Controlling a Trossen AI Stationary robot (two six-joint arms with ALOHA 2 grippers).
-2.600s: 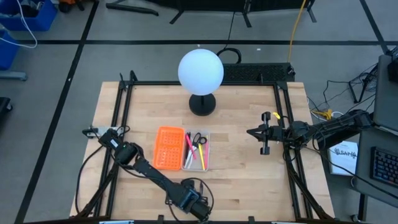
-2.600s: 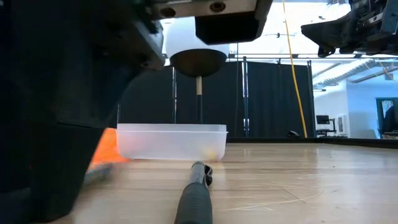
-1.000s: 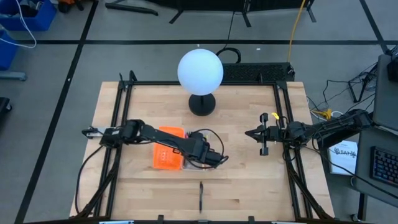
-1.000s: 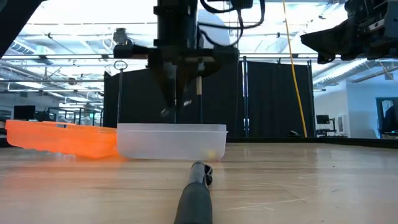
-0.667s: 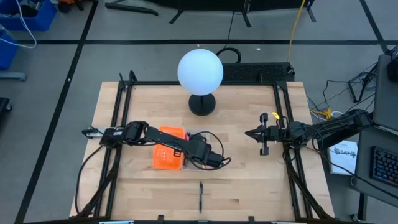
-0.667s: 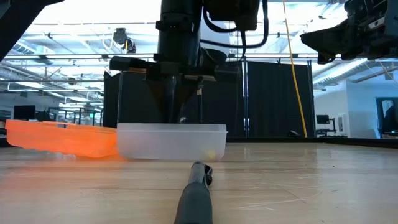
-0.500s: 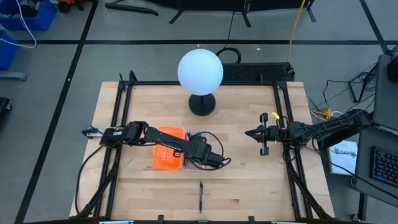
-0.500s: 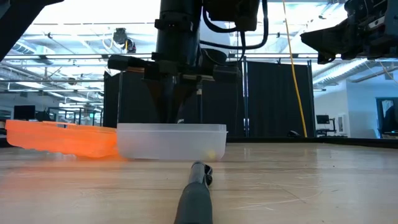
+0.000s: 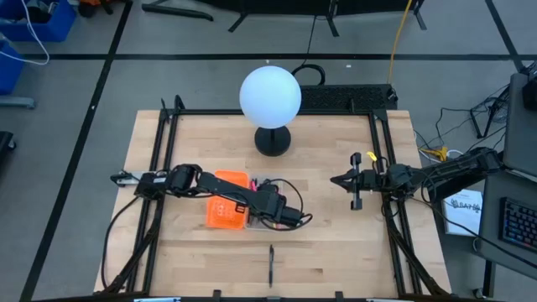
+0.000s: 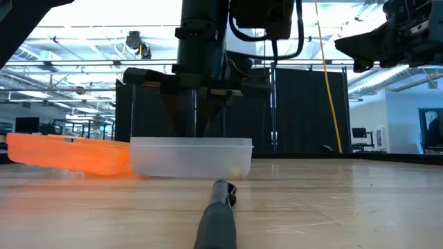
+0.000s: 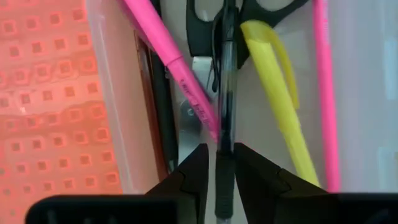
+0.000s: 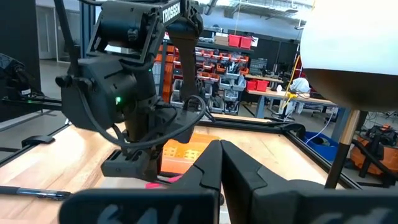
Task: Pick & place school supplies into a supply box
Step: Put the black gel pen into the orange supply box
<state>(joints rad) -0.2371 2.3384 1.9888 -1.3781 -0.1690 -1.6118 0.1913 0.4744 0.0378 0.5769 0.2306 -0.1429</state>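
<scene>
One black pen [image 11: 225, 106] clenched in left gripper [image 11: 219, 167] jaws, now inside clear tray [image 10: 190, 157]; right gripper [image 9: 342, 180] unmoved, jaws pressed together.

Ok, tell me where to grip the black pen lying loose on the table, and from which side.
Take the black pen mid-barrel from straight above, fingers across its width: it lies flat on bare wood, nothing beside it. The left tool, over the clear tray, holds another pen; the right tool waits aside.
</scene>
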